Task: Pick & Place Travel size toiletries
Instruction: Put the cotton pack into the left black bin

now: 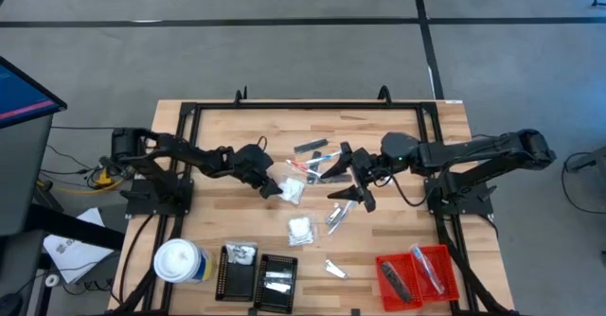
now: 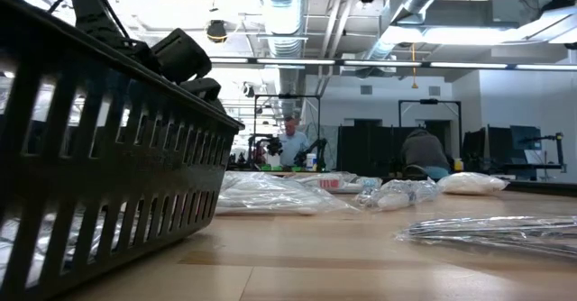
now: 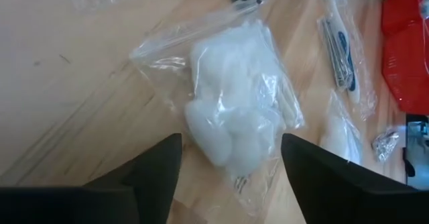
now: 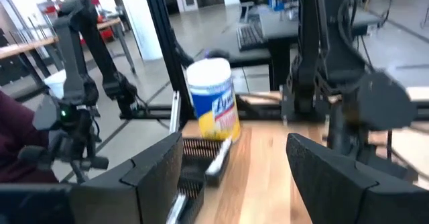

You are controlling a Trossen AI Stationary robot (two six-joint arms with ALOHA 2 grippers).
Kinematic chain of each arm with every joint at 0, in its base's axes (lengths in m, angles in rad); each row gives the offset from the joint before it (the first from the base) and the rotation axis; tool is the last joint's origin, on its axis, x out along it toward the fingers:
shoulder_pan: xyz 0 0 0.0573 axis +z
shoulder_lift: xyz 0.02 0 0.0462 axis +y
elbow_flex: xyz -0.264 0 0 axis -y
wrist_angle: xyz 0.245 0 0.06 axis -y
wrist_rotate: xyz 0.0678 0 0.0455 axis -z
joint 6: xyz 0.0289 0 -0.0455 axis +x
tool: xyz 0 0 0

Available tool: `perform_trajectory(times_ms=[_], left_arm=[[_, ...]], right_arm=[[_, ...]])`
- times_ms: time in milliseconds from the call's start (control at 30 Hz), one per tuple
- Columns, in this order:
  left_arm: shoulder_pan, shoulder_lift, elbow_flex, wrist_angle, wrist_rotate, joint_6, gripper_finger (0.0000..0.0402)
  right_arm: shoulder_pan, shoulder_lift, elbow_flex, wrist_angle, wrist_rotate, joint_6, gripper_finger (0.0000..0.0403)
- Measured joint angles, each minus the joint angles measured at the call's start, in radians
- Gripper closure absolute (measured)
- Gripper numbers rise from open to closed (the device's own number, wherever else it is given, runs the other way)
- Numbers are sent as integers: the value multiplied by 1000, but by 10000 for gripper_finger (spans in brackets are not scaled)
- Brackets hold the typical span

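Toiletries are lying scattered mid-table, between your two grippers. Your left gripper [image 1: 272, 187] is sitting over a white packet [image 1: 292, 191], fingers [image 3: 157, 162] spread wide on either side of it and gripping nothing; the packet [image 3: 234, 110] is lying flat on the wood right below and just ahead of the fingertips. A second white packet [image 1: 300, 229] is lying further out, toward the black trays [image 1: 258, 275]. Sticks and sachets [image 1: 317, 160] are lying between the left gripper and your right gripper [image 1: 355, 195]. The right one is hanging tilted above the table with fingers [image 4: 151, 167] wide apart and empty; a silvery sachet [image 1: 335, 215] is lying just beside it. The red tray [image 1: 421, 272] is sitting much closer to the near edge than the right gripper, already holding a few items. The canister [image 1: 180, 261] is standing beside the black trays, well apart from both grippers.
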Motion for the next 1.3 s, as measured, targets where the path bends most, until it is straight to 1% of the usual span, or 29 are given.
perform_trajectory(times_ms=[367, 467, 600, 833, 1033, 1300], left_arm=[[0, 0, 1, 28, 6, 5, 219], [0, 0, 1, 32, 6, 6, 242], [0, 0, 1, 36, 5, 15, 288], [0, 0, 2, 50, 26, 41, 390], [0, 0, 18, 55, 32, 63, 400], [-36, -19, 54, 55, 103, 132, 401]], right_arm=[[-6, 0, 1, -2, -1, 0, 143], [-6, 0, 1, -3, -1, 0, 143], [-7, 0, 1, -3, -1, 0, 143], [-6, 0, 1, -3, -2, 0, 143], [-6, 0, 1, -4, -2, 0, 143], [-1, 0, 1, -3, -2, -1, 143]])
